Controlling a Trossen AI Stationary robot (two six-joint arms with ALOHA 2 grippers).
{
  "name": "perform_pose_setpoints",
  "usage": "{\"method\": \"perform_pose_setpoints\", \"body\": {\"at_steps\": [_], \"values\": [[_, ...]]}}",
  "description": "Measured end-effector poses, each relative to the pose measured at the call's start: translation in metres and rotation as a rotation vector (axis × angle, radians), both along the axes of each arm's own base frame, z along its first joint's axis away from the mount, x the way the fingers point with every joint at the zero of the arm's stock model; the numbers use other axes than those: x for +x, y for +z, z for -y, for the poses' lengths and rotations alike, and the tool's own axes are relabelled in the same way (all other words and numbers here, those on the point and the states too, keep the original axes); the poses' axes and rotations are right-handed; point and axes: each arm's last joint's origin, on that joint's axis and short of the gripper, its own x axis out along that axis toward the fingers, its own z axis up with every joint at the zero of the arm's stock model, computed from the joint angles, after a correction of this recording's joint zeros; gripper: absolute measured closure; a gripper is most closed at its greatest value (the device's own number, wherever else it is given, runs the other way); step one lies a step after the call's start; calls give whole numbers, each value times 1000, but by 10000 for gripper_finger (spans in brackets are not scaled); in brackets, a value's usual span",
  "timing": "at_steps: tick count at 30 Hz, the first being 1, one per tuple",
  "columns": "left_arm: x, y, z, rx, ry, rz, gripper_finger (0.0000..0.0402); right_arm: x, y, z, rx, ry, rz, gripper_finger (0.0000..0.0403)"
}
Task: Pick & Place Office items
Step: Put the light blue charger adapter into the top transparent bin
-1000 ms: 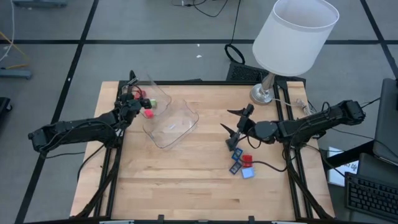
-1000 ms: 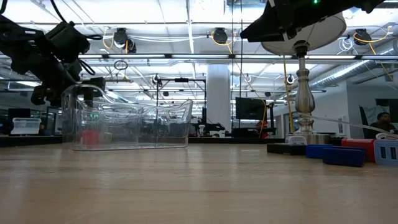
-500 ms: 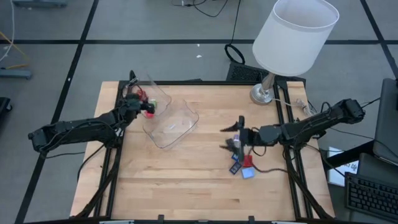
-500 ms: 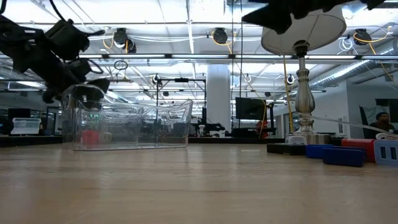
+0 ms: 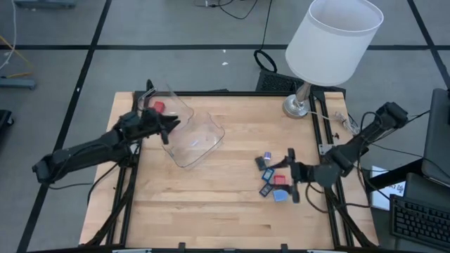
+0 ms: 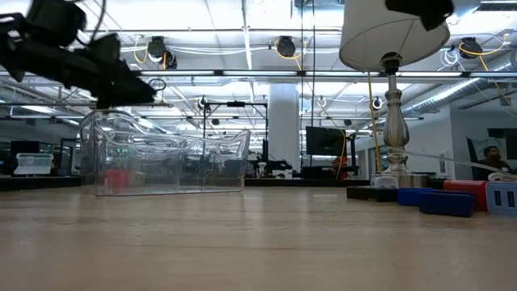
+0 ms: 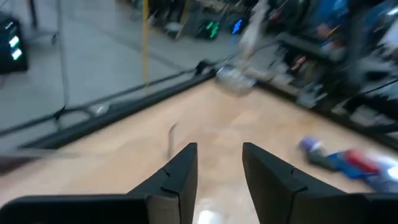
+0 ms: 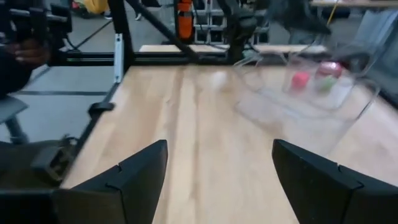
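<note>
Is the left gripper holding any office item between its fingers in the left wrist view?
No. The left gripper shows only bare light wooden table in the gap between its dark fingers.

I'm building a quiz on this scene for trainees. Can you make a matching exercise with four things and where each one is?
Things:
1. lamp
2. clear container
3. left gripper
4. right gripper

Places:
A. over the container's left part, empty
B. far right corner of the table
C. left-centre of the table, a red piece inside
D. beside the cluster of blue and red pieces, open

Pairs: 1-B, 2-C, 3-A, 4-D
</note>
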Motion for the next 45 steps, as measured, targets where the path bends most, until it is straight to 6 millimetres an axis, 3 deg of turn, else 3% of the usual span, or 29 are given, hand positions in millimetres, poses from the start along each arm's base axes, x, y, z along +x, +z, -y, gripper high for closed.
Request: {"method": "perform_pose_setpoints", "body": {"at_steps": [7,13,16,22,29,38,45], "values": [[-32,9,22,9,-48,109,294,-13,-15,-22,130,18,-109,139],[-44,13,33,-4,-102,105,295,-7,-51,-38,126,10,-309,160],[-46,31,35,54,-128,181,295,-5,-74,-38,94,-3,-483,169],[-46,36,37,95,-152,229,295,-12,-103,-27,17,-69,-797,189],[-45,29,37,76,-156,168,295,-1,-108,-34,73,7,-793,195],[-41,19,35,53,-171,130,295,8,-127,-36,-25,13,-827,195],[-40,14,35,34,-169,121,295,9,-132,-36,-6,14,-843,153]]}}
